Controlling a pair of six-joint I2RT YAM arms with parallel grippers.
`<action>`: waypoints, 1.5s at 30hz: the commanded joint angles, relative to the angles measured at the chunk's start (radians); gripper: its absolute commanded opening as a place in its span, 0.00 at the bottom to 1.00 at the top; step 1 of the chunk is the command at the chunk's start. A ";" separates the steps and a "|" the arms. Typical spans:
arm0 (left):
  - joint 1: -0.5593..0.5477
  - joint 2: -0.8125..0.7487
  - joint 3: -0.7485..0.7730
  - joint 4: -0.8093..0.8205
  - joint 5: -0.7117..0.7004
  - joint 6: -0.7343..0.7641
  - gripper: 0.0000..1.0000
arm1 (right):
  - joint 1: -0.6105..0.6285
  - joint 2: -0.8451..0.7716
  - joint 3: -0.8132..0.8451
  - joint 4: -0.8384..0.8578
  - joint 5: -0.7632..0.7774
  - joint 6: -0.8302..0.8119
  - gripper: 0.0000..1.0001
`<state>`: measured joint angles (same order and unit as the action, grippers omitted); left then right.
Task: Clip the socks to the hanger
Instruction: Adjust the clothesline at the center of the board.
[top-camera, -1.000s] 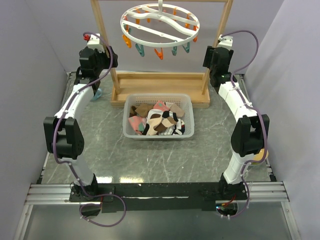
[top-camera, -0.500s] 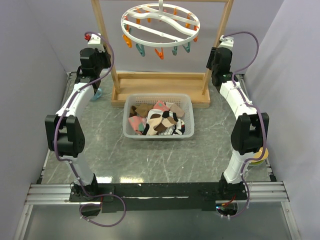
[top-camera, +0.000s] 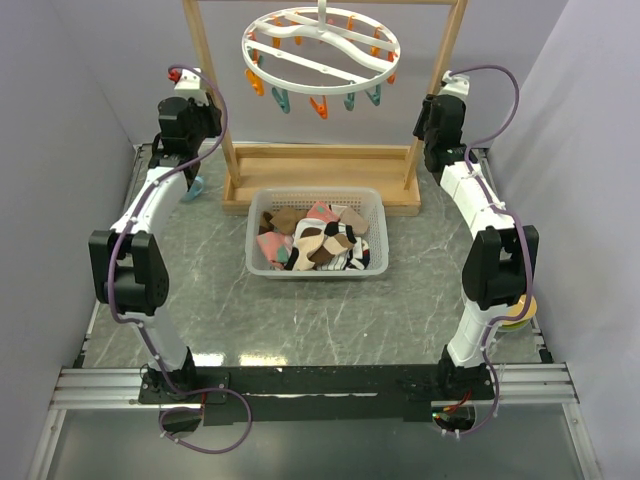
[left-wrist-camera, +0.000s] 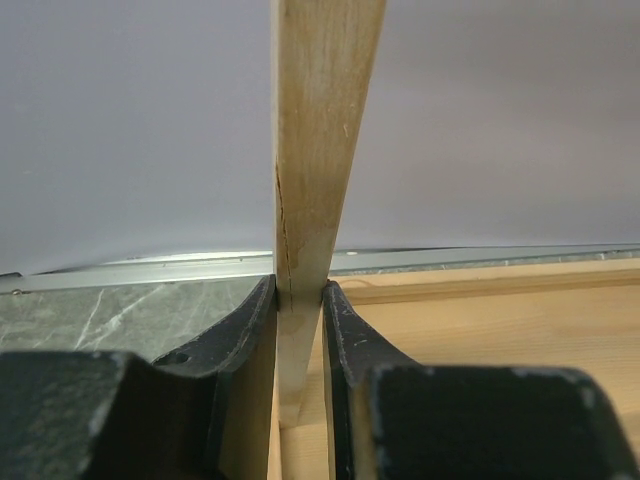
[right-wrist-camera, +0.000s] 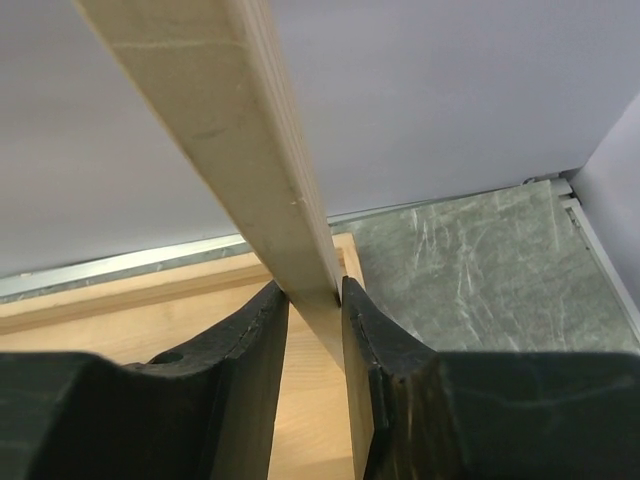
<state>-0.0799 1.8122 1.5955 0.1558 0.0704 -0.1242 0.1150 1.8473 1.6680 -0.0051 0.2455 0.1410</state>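
The left arm (top-camera: 150, 208) and right arm (top-camera: 470, 195) are made of white links and black joints; purple cables (top-camera: 224, 110) are looped alongside; fingers (left-wrist-camera: 240, 340) are matte black.

Socks (top-camera: 318, 242) in basket (top-camera: 316, 192) on table (top-camera: 330, 310), in front of frame (top-camera: 318, 160) w/ hanger (top-camera: 322, 81) overhead.

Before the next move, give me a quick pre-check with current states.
1. Left tool shut on left post: ok.
2. Right tool shut on right post: ok.
3. Hanger up, pegs empty: ok.
4. Socks all inside the basket: ok.
5. Both grips firm enough to shift the posts: cannot tell.
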 joint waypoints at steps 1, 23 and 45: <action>-0.018 -0.097 -0.049 -0.005 0.137 -0.049 0.01 | -0.020 -0.049 -0.017 0.010 0.021 0.048 0.34; -0.020 -0.381 -0.332 -0.107 0.178 -0.109 0.11 | -0.018 -0.431 -0.479 0.083 0.055 0.115 0.39; -0.020 -0.160 -0.132 -0.073 0.020 -0.134 0.79 | -0.040 0.003 -0.071 0.286 0.026 -0.060 0.80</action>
<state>-0.0978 1.6115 1.3891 0.0406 0.1383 -0.2581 0.0891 1.8084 1.5150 0.1730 0.2611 0.1120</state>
